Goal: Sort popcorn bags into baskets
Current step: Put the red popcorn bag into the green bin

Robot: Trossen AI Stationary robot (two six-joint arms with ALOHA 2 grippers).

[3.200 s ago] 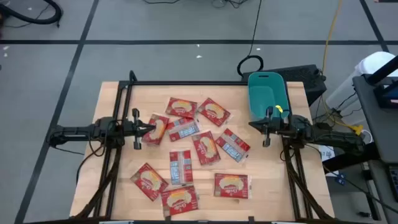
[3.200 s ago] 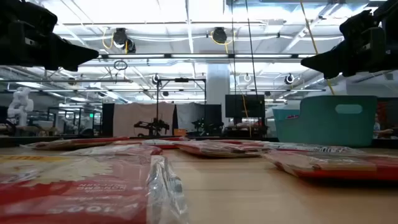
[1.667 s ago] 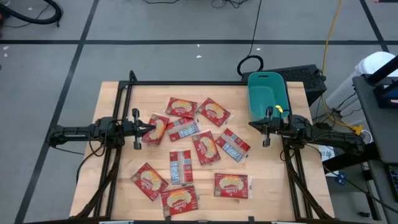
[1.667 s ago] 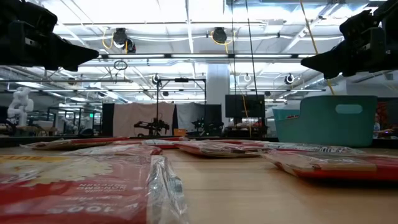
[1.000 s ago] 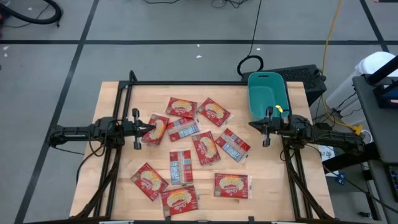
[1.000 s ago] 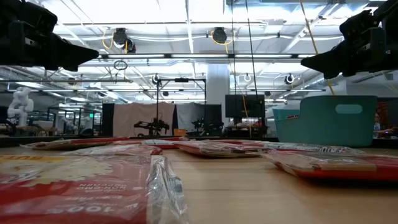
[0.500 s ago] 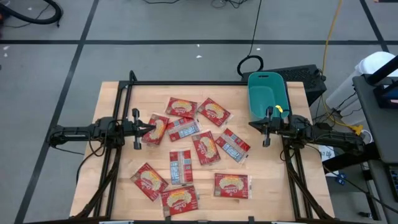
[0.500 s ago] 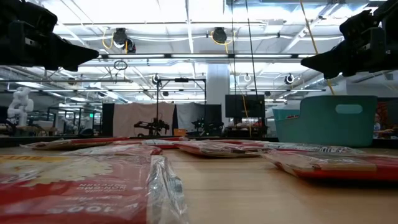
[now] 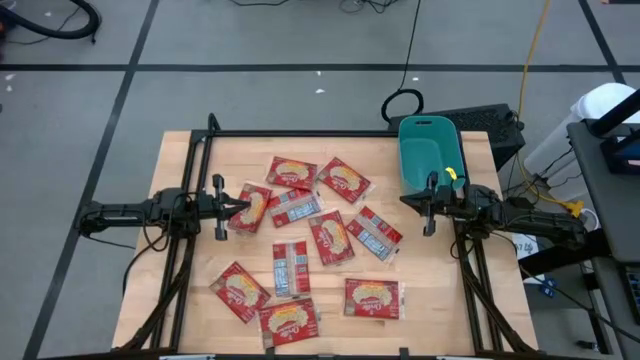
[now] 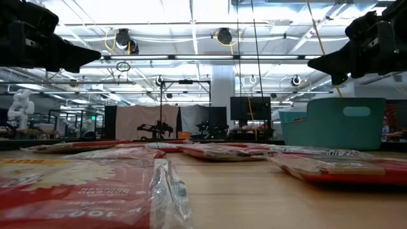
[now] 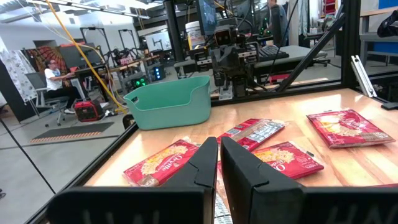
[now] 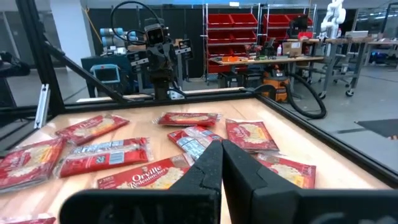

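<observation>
Several red popcorn bags [image 9: 330, 238] lie flat and scattered over the wooden table, a few with the silver side up [image 9: 288, 268]. The teal basket [image 9: 405, 160] stands on its base at the far right corner. My left gripper [image 9: 246, 207] hovers shut above the table's left side, pointing level, its tips over a bag [image 9: 255, 205] without touching it. My right gripper [image 9: 404, 200] hovers shut at the right side, just near of the basket. In the left wrist view the bags [image 11: 165, 163] and basket [image 11: 168, 106] lie ahead of the shut fingers [image 11: 219, 158].
A black frame rail [image 9: 300, 133] runs along the table's far edge, with posts at the left and right sides. Bare wood shows at the far left [image 9: 195, 165] and near right [image 9: 445, 300]. A dark box [image 9: 490, 125] sits beyond the basket.
My right gripper has rolled slightly about the line it points along, staying in place and shut. The bags and the basket have not moved.
</observation>
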